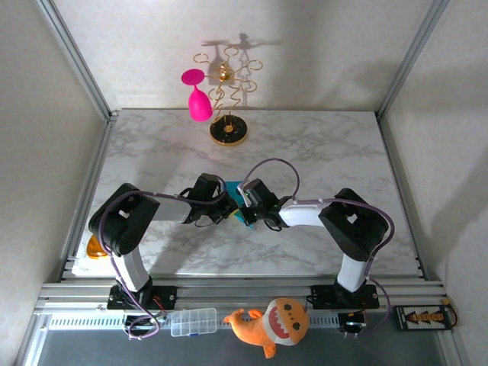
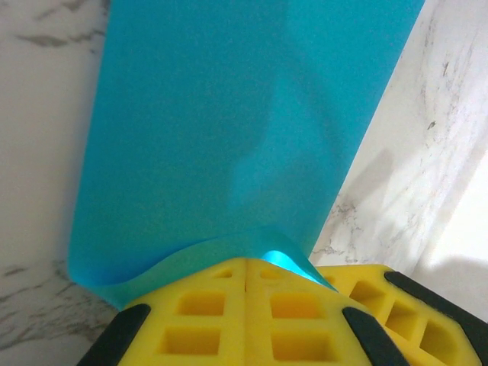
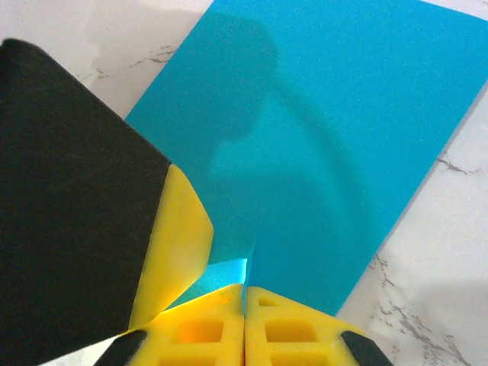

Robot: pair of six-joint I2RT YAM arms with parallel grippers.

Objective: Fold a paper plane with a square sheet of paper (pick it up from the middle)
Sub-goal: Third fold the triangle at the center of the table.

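Marble worktop (image 1: 320, 152), top view: square sheet of paper (image 1: 235, 191) at centre, gold stand (image 1: 228, 131) toward 12 o'clock. Left jaws closed on sheet, right jaws closed close beside them, each nipping sheet edge, which curls up at yellow pads (image 2: 206, 305). Step, judged: pickup for first fold. Next move: close right jaws again, open left jaws.

Clearance, table (image 1: 320, 145)
We find marble free either side; left claw (image 2: 245, 278), right claw (image 3: 244, 296) crowd centre; gold stand (image 1: 228, 131), pink goblet (image 1: 200, 105) behind.
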